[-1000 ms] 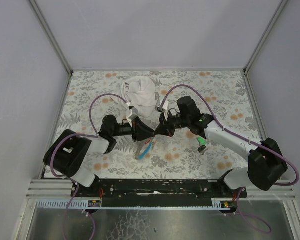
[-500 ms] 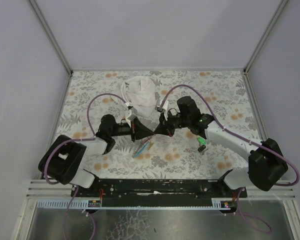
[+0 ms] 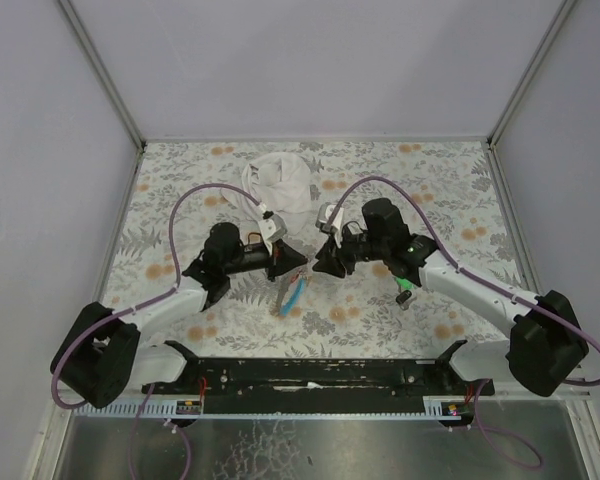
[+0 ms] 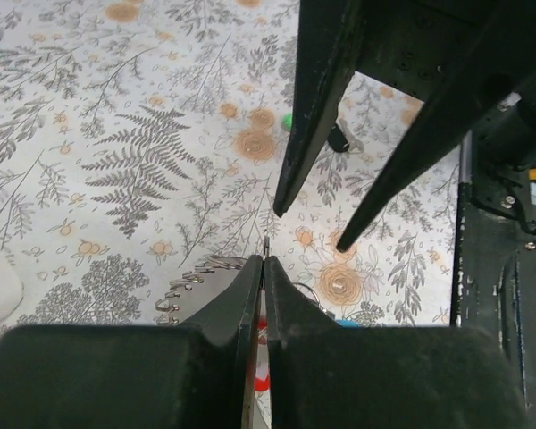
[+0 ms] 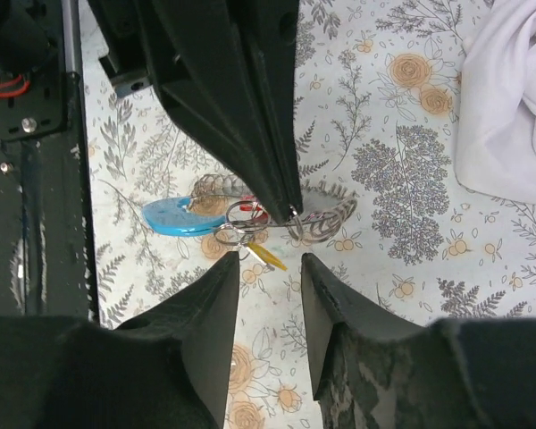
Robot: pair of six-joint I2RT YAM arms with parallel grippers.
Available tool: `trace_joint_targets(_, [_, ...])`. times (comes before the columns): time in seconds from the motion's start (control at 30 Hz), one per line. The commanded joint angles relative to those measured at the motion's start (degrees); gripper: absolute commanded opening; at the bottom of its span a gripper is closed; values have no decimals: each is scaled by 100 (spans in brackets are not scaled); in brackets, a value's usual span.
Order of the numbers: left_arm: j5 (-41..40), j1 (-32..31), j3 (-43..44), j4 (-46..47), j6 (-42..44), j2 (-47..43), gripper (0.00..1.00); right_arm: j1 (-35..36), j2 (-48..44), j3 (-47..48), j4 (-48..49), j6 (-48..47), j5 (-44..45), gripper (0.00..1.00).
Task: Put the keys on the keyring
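The keyring (image 5: 241, 223) hangs just above the table between the two grippers, its light-blue piece (image 5: 173, 217) to the right and its grey strap (image 5: 329, 217) to the left. A red key (image 5: 257, 213) and a yellow key (image 5: 266, 256) hang on its metal rings. My left gripper (image 4: 264, 261) is shut on the ring's thin wire, with the red key (image 4: 262, 380) showing between its fingers. My right gripper (image 5: 270, 273) stands open just short of the yellow key, holding nothing. A green key (image 3: 404, 293) lies apart on the table, under the right forearm.
A crumpled white cloth (image 3: 280, 188) lies behind the grippers, close to the left wrist's cable. The flowered table mat (image 3: 180, 180) ends at the black base rail (image 3: 310, 372) in front. Purple cables loop over both arms.
My right gripper has opened and drawn back a little to the right. The left gripper closed on the ring a second ago and stays shut; the left arm's elbow swung down and left.
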Motion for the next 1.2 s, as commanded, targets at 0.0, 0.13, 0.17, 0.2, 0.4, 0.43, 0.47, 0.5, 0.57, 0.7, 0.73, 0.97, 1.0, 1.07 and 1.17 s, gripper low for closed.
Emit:
trace_joint_targets(0.0, [-774, -264, 369, -1090, 710, -271, 0, 26, -327, -348, 461, -855, -284, 44])
trace_joint_targets(0.13, [-902, -445, 430, -1416, 946, -470, 0, 25, -560, -691, 914, -1245, -399, 52])
trace_joint_targets(0.17, [-969, -502, 464, -1520, 1015, -487, 0, 26, -587, -721, 951, -1336, -400, 53])
trace_joint_targets(0.2, [-1033, -559, 524, -1656, 1104, -475, 0, 26, -611, -741, 955, -1397, -401, 53])
trace_joint_targets(0.4, [-1481, -872, 864, -2310, 1471, -368, 0, 26, -608, -772, 1008, -1575, -592, 50])
trace_joint_targets(0.43, [-1524, -895, 899, -2357, 1486, -368, 0, 26, -580, -779, 1031, -1568, -627, 49])
trace_joint_targets(0.47, [-1546, -909, 920, -2398, 1495, -360, 0, 22, -552, -765, 1017, -1578, -688, 47])
trace_joint_targets(0.5, [-1556, -930, 942, -2448, 1513, -354, 0, 21, -511, -736, 968, -1601, -732, 46])
trace_joint_targets(0.57, [-1588, -980, 1004, -2546, 1554, -356, 0, 26, -426, -686, 865, -1672, -692, 45])
trace_joint_targets(0.7, [-1657, -1088, 1144, -2750, 1641, -348, 0, 25, -281, -619, 780, -1775, -603, 40])
trace_joint_targets(0.73, [-1674, -1111, 1176, -2807, 1662, -340, 0, 26, -241, -610, 794, -1789, -614, 39])
trace_joint_targets(0.97, [-1699, -1248, 1270, -3013, 1781, -348, 0, 26, -115, -610, 920, -1897, -493, 35])
trace_joint_targets(1.0, [-1702, -1253, 1281, -3030, 1792, -350, 0, 22, -147, -638, 949, -1905, -477, 34])
trace_joint_targets(1.07, [-1720, -1273, 1299, -3044, 1802, -342, 0, 26, -211, -703, 1015, -1934, -478, 33])
trace_joint_targets(1.17, [-1711, -1280, 1333, -3077, 1812, -320, 0, 26, -220, -738, 1056, -1912, -561, 29])
